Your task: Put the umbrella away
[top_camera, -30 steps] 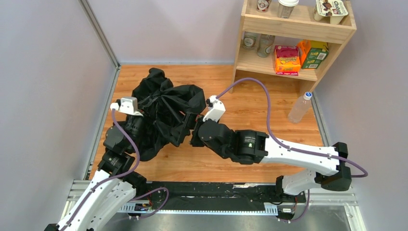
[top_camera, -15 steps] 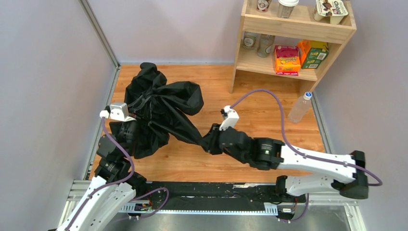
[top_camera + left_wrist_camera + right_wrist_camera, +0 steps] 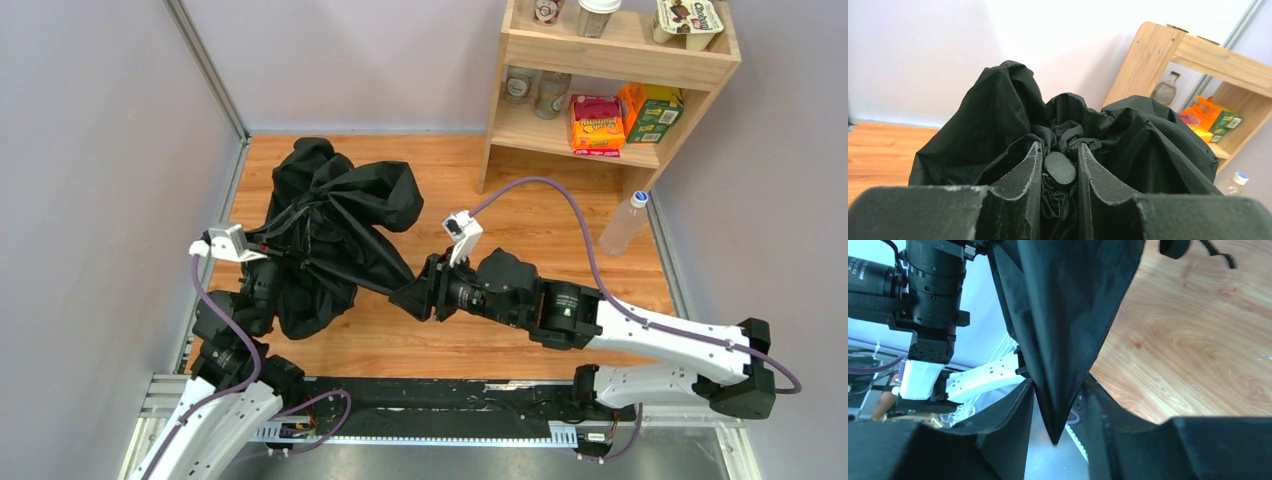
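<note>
The umbrella [image 3: 330, 230] hung crumpled at left centre of the top view above the table [image 3: 520, 240], one canopy corner stretched to a point toward the lower right. That point sat between the fingers of the right gripper [image 3: 1058, 385], whether nipped or loose I could not tell. The left gripper [image 3: 1059, 150], at the heap's lower left, pinched its small round knob amid bunched cloth.

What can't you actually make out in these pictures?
- Shaft of the black fabric compact umbrella: buried under its own crumpled canopy in every view.
- Small black round piece with a strap, right wrist view: cut off by the top edge, so I can't identify it.
- Labels on the glass jars in the wooden shelf, top view: too small to read.
</note>
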Motion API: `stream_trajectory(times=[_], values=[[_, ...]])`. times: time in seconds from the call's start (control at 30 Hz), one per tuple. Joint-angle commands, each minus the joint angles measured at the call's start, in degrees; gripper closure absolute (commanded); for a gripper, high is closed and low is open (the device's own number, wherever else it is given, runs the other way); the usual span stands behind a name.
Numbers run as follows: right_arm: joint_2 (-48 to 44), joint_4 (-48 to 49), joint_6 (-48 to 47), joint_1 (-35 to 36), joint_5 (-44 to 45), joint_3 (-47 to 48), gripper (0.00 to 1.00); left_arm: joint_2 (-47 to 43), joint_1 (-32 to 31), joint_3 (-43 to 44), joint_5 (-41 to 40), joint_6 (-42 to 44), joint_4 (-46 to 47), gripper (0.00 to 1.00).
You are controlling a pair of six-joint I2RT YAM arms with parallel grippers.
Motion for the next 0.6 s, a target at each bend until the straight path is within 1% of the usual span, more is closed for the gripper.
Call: stream_trajectory(times=[0.0,0.03,0.13,0.17,0.2,0.23,0.27,0.3,0.33,0.37,0.43,0.47,0.53,0.57], values=[[2.9,5.3,-5.6,-0.4,-7.5,3.6,0.76,-1.7,0.2,0.0,2.6,-9.5,4.0,1.0],[4.0,5.9,-6.0,-0.3,-9.5,4.0,1.0,-1.9,0.2,-0.6,2.9,-10.5,4.0,1.0],[8.8,7.4,-9.7,1.1,-21.9,5.8,1.0,-1.9,0.3,-1.6,5.0,-14.8,5.0,1.0],[10.3,5.4,-11.0,2.1,-23.6,7.2,0.99,-1.5,0.3,-1.2,5.7,-15.7,5.0,1.0],[11.4,2.6,-11.9,2.8,-24.4,8.3,0.83,-0.7,0.3,-1.0,7.6,-17.6,4.6,1.0],[11.8,0.4,-12.6,2.9,-24.9,8.9,0.65,0.0,0.3,-0.4,8.5,-18.6,4.6,1.0],[11.2,-2.2,-13.0,2.9,-24.0,9.0,0.56,0.8,0.2,-0.2,11.2,-19.9,4.9,1.0],[9.5,-4.3,-13.4,2.9,-21.5,9.0,0.51,1.3,0.2,0.2,14.4,-20.6,5.5,1.0],[7.6,-6.3,-14.1,2.8,-20.3,8.6,0.45,2.1,0.3,0.4,15.5,-22.0,5.9,1.0],[4.9,-8.3,-15.0,2.9,-19.2,8.2,0.37,2.5,0.2,0.5,18.7,-22.5,6.4,1.0],[-0.8,-14.1,-16.9,2.9,-17.5,6.6,0.23,3.7,0.3,0.9,22.6,-23.6,7.3,1.0],[-3.9,-15.5,-18.3,2.9,-16.1,5.3,0.19,4.0,0.2,0.9,24.1,-23.8,7.6,1.0],[-10.1,-19.3,-19.9,2.9,-11.8,3.7,0.18,4.7,0.2,1.2,27.5,-23.7,8.2,1.0],[-12.6,-20.2,-20.3,2.9,-11.3,2.9,0.17,5.0,0.3,1.3,29.3,-23.7,8.3,1.0]])
